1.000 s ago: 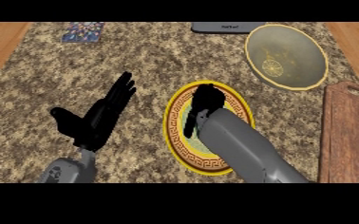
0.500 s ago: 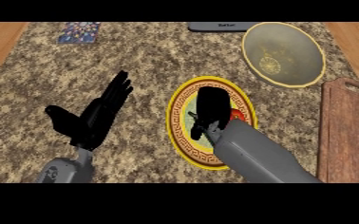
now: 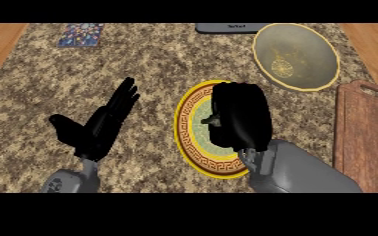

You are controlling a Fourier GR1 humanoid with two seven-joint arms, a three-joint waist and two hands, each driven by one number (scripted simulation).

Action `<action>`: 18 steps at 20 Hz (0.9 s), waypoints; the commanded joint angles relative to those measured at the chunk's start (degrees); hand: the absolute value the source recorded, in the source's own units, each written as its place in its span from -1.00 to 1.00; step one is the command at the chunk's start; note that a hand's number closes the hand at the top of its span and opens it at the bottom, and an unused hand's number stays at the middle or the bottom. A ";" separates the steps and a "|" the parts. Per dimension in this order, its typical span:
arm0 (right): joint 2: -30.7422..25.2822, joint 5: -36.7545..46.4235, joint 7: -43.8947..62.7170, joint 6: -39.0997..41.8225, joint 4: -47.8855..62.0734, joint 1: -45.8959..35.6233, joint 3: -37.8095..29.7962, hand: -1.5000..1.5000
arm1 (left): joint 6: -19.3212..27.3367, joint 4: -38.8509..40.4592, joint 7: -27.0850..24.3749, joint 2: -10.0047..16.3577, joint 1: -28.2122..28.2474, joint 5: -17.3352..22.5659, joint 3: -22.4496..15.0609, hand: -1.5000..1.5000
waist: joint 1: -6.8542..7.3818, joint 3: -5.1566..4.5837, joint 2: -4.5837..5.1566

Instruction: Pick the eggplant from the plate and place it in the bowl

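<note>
Hovering over the round yellow-rimmed plate with the brown patterned band (image 3: pixel 184 135), the black right hand (image 3: pixel 240 115) is seen covering most of the pale green centre. Whether it is clenched on anything cannot be told, as hand and load merge into one dark mass. The eggplant is not made out apart from that mass, so it is judged to be held in the right hand, lifted off the plate. A small grey stub (image 3: pixel 212 121) at the hand's left edge may be its stem.

Lifting the eggplant away toward the bowl is judged to be the step in hand. For it to be done well, the eggplant should be kept enclosed and raised straight clear of the plate's rim. Only then should it be carried up and rightward to the wide olive bowl with the gold rim (image 3: pixel 295 55), which stands near the plate but apart from it. Release is best made low over the bowl's middle.

Now the count, largest first:
- one speckled brown stone surface (image 3: pixel 148 65)
- one reddish wooden board (image 3: pixel 358 125) at the right edge
- one bowl
- one plate
- two hands, the black left hand (image 3: pixel 103 122) resting released, fingers up, left of the plate
- one dark grey flat tray (image 3: pixel 229 27) at the far edge
- one small multicoloured patterned square (image 3: pixel 81 34)
- one eggplant, assumed and unseen
</note>
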 commanded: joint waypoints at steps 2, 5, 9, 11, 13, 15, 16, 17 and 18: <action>-1.04 2.61 13.49 10.50 -13.57 -4.92 -4.79 1.00 | -2.03 -0.25 -1.13 1.88 1.50 0.84 1.88 0.00 | -0.04 -0.08 -0.20; -1.21 1.43 13.28 15.29 -13.45 -8.51 -9.34 1.00 | 0.57 2.90 -0.98 -1.00 -1.52 -2.13 0.14 0.00 | 0.25 -0.06 0.24; -2.37 2.59 10.92 14.95 -15.58 -7.49 -14.22 1.00 | -0.44 2.16 0.48 -0.85 -2.44 -1.06 1.00 0.00 | 0.54 -0.02 0.40; -3.33 1.85 8.10 15.14 -13.72 -7.21 -17.51 1.00 | -0.62 -2.72 1.05 -0.69 1.50 -1.12 -0.45 0.00 | 1.20 0.01 0.38; -4.61 2.23 4.20 13.68 -11.55 -6.65 -20.68 1.00 | -1.50 -0.21 -0.79 -1.55 1.47 -1.40 -0.58 0.00 | 1.19 0.01 0.54; -3.99 4.46 1.83 11.09 -8.66 -6.11 -21.87 1.00 | 0.23 -6.43 4.85 -1.07 0.23 -0.27 0.09 0.00 | 1.58 0.04 0.52; -5.74 3.06 -0.08 12.40 -9.59 -6.57 -25.20 1.00 | -1.18 -3.20 3.98 -0.68 -1.70 0.19 1.42 0.00 | 1.19 0.03 0.58; -5.34 2.40 -0.85 13.72 -6.26 -8.67 -26.21 1.00 | -0.36 1.97 -0.20 -2.61 -3.04 -2.33 0.85 0.00 | 1.11 0.00 0.72; -5.17 3.95 -1.33 12.43 -6.51 -6.80 -26.34 1.00 | -0.32 -0.12 0.93 -2.57 -0.33 -2.89 -0.61 0.00 | 1.28 0.02 0.64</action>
